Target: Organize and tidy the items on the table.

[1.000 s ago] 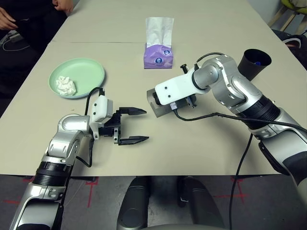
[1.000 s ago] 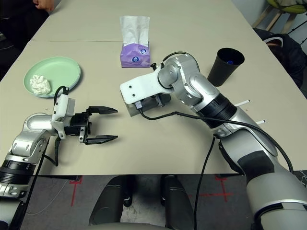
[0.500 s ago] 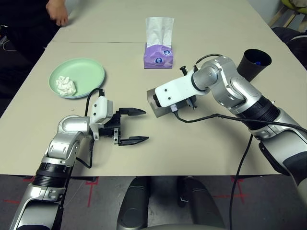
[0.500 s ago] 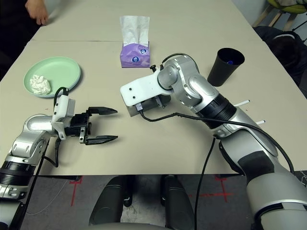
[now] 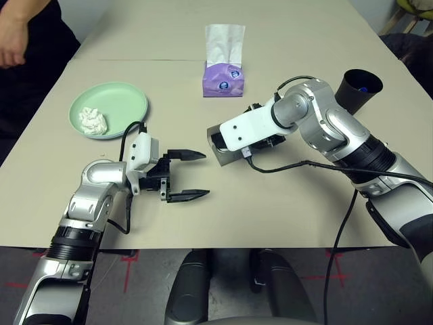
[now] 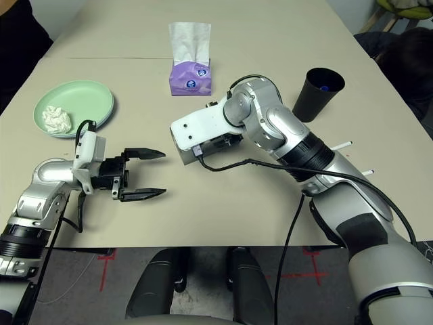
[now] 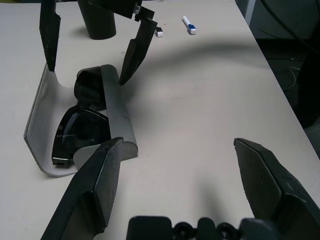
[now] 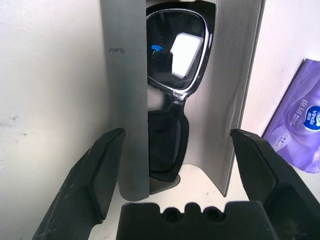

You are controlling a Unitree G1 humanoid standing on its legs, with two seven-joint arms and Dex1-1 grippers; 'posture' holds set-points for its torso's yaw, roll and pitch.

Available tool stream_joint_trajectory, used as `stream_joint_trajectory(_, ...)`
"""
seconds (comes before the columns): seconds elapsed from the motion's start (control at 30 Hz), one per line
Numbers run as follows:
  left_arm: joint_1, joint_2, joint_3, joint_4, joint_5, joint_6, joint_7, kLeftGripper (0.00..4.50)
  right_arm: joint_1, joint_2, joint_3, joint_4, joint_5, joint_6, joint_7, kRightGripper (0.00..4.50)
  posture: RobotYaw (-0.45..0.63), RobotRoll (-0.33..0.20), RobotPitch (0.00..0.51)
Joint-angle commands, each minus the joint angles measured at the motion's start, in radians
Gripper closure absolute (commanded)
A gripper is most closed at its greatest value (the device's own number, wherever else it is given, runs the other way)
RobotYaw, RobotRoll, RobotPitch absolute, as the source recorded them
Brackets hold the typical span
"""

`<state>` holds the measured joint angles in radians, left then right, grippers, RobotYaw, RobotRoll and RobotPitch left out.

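our right gripper (image 8: 175, 145) straddles, jaws wide, the open glasses case (image 7: 80, 125) mid-table with the sunglasses (image 7: 82, 122) inside, probably to shut it, while our left gripper (image 5: 193, 176) waits open nearby.

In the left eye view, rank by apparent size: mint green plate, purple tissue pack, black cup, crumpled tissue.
Largest to smallest as they look:
1. mint green plate
2. purple tissue pack, counting the white tissue sticking up
3. black cup, partly hidden behind the right arm, so its rank is unsure
4. crumpled tissue, lying on the plate
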<state>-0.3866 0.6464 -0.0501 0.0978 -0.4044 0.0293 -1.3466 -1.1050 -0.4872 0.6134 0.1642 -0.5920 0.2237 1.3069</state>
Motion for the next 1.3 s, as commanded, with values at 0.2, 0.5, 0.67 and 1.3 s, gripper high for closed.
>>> stream_joint_trajectory(0.2, -0.018, -0.003, -0.014, 0.055, 0.018, -0.035, -0.031, 0.00, -0.038, -0.042, -0.091, -0.044, 0.056, -0.017, 0.001, 0.05, 0.13, 0.000, 0.153)
stream_joint_trajectory(0.5, -0.019, 0.007, -0.005, 0.088, 0.022, -0.059, -0.053, 0.00, 0.070, 0.001, -0.317, -0.144, 0.306, 0.261, -0.014, 0.05, 0.10, 0.000, 0.150)
stream_joint_trajectory(0.67, -0.011, 0.001, -0.006, 0.092, 0.025, -0.062, -0.046, 0.00, 0.182, 0.056, -0.439, -0.224, 0.413, 0.491, -0.141, 0.05, 0.08, 0.000, 0.146)
stream_joint_trajectory(1.3, 0.056, 0.031, 0.052, 0.027, 0.005, 0.003, 0.026, 0.00, 0.595, 0.227, -0.814, -0.220, 0.807, 0.222, -0.481, 0.05, 0.07, 0.000, 0.158)
